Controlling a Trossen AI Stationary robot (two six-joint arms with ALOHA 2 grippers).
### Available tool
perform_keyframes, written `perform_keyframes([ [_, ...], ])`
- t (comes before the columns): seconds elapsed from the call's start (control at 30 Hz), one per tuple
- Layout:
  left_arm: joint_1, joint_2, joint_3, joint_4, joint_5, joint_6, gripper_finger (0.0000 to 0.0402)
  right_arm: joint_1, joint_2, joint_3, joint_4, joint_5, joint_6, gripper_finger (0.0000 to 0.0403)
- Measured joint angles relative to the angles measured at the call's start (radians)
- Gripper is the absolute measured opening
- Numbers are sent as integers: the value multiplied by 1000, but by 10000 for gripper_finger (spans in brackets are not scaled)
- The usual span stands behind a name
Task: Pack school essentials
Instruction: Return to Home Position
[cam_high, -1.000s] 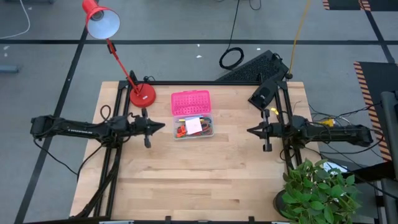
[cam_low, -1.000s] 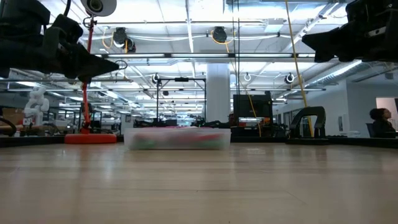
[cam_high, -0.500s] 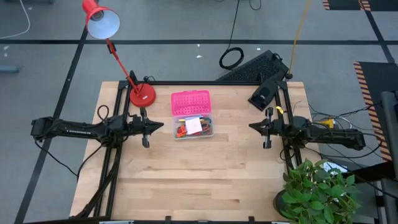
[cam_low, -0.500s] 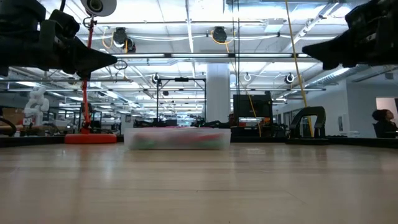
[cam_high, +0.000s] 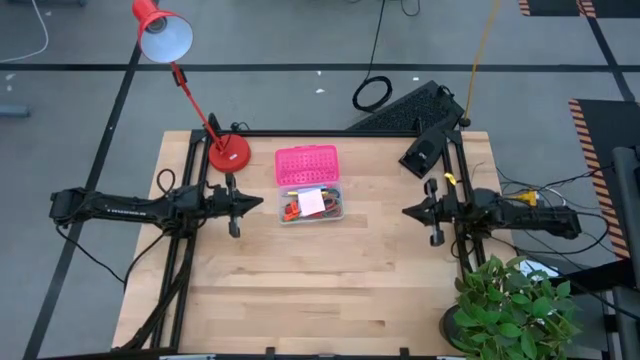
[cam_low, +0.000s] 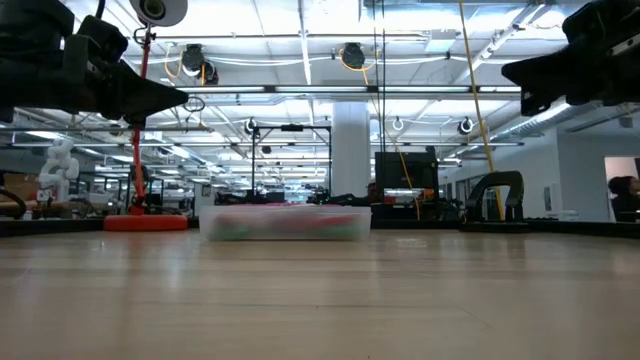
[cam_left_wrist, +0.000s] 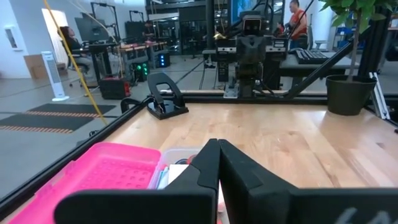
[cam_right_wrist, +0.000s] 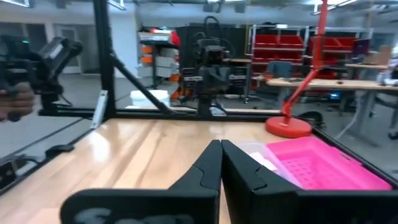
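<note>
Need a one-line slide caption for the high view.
Left gripper and right gripper, both shut, flank the open clear box of stationery.

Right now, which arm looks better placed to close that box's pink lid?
Probably the left. Its end effector hangs just beside the clear box and its open pink lid. The right end effector waits farther off, across bare table. Both are shut and empty.
</note>
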Motion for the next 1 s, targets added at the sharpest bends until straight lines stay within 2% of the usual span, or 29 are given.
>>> perform_keyframes([
  [0.27,0,0,0,3,0,22,10,78,0,0,-32,60,-88,0],
  [0.77,0,-1,0,12,1,24,4,67,1,0,-60,56,-103,0],
  [1.0,1,-87,0,-83,37,-31,3,67,2,0,-59,56,-102,0],
])
